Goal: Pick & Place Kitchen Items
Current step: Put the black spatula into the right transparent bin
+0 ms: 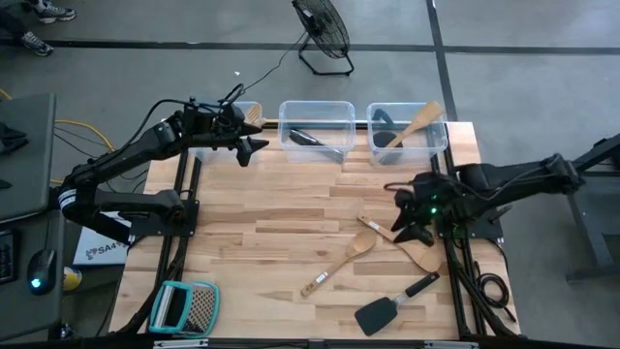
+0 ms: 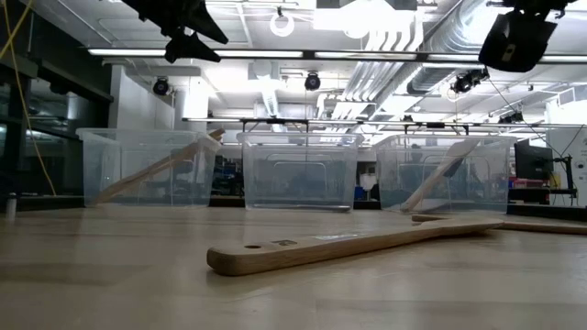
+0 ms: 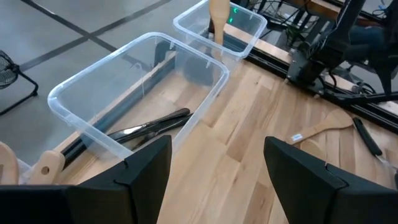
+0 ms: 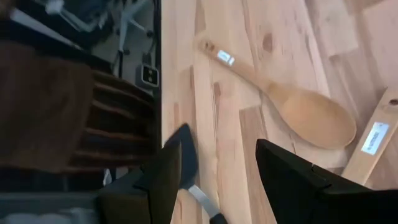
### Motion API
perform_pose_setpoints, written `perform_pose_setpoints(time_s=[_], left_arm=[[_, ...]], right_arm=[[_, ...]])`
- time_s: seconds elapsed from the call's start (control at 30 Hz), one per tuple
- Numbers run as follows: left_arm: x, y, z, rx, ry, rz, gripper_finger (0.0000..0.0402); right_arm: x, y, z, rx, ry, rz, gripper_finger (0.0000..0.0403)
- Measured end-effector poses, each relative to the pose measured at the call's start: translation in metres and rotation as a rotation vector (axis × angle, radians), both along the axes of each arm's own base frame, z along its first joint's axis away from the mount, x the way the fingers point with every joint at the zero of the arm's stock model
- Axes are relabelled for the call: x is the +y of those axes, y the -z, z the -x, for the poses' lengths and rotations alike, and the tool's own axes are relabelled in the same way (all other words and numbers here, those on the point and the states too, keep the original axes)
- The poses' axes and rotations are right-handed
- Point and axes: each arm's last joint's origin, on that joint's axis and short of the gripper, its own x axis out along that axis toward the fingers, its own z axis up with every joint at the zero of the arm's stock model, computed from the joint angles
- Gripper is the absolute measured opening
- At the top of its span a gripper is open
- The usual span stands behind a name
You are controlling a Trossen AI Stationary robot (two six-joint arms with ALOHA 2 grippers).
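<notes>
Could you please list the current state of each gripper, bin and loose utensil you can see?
left gripper: open, empty, raised by the left bin.
right gripper: open, empty, above the loose utensils.
left bin: holds a wooden utensil.
middle bin: holds dark utensils.
right bin: holds a wooden spoon and a black utensil.
wooden spoon: lying flat on the table.
black spatula: lying flat.
grater: lying flat.

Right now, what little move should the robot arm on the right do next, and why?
Probably move the right gripper toward the front of the table. Its fingers stand apart with nothing between them, and it hovers above the table over loose utensils: a wooden spoon and a black spatula. The left gripper waits open by the clear bins.
</notes>
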Motion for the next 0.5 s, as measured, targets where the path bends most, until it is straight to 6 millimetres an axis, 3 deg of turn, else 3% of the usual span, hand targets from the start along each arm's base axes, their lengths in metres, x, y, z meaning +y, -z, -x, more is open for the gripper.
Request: perform_pose_setpoints(time_s=[0.5], left_arm=[[-0.004, 0.005, 0.001, 0.032, 0.101, 0.053, 0.0251]], right_arm=[[0.041, 0.028, -0.020, 0.179, -0.137, 0.043, 0.0199]])
